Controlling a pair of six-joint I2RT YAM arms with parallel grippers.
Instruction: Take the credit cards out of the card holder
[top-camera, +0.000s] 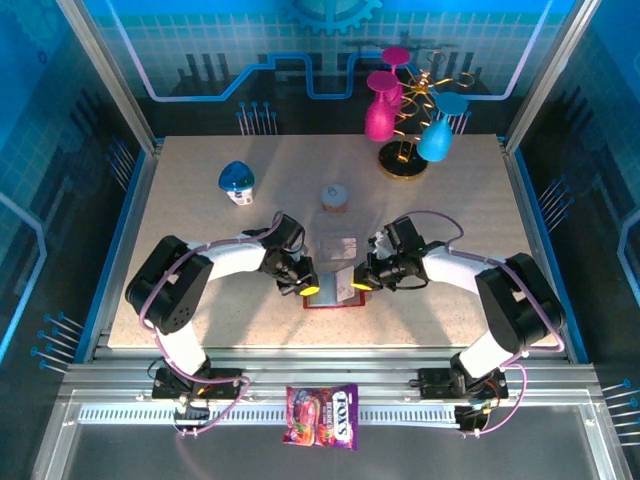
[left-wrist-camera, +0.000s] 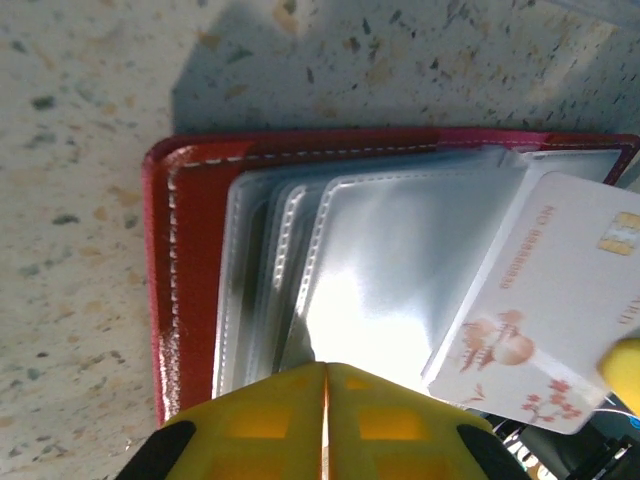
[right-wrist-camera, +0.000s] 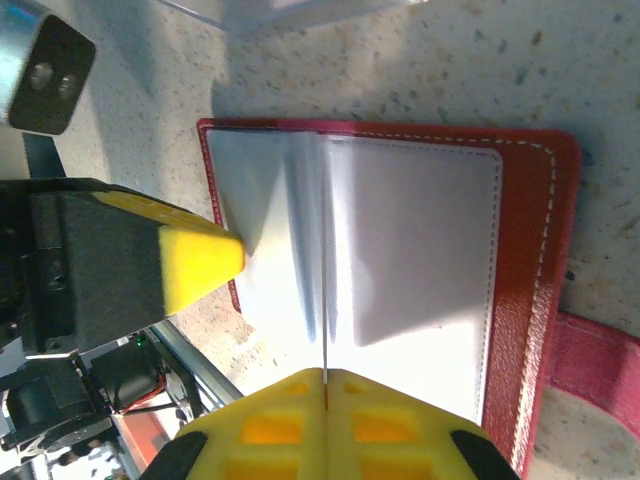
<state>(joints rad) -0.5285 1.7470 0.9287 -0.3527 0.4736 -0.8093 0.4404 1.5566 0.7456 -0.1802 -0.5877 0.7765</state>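
The red card holder (top-camera: 330, 303) lies open on the table between both grippers, its grey see-through pockets (left-wrist-camera: 400, 260) facing up. My right gripper (right-wrist-camera: 325, 375) is shut on a white credit card with a red flower print (left-wrist-camera: 545, 300). In the right wrist view that card (right-wrist-camera: 326, 320) shows as a thin edge-on line over the pockets of the holder (right-wrist-camera: 540, 300). My left gripper (left-wrist-camera: 326, 368) is shut, its yellow tips resting on the pocket leaves at the holder's left side (left-wrist-camera: 190, 260). Whether it pinches a leaf I cannot tell. Other credit cards can be seen in the clear plastic box behind the holder.
A clear plastic box (top-camera: 340, 243) lies just behind the holder. Further back are a small jar (top-camera: 335, 197), a blue-and-white bottle (top-camera: 237, 183) and a stand with pink and blue cups (top-camera: 405, 120). A candy packet (top-camera: 322, 415) lies on the front rail.
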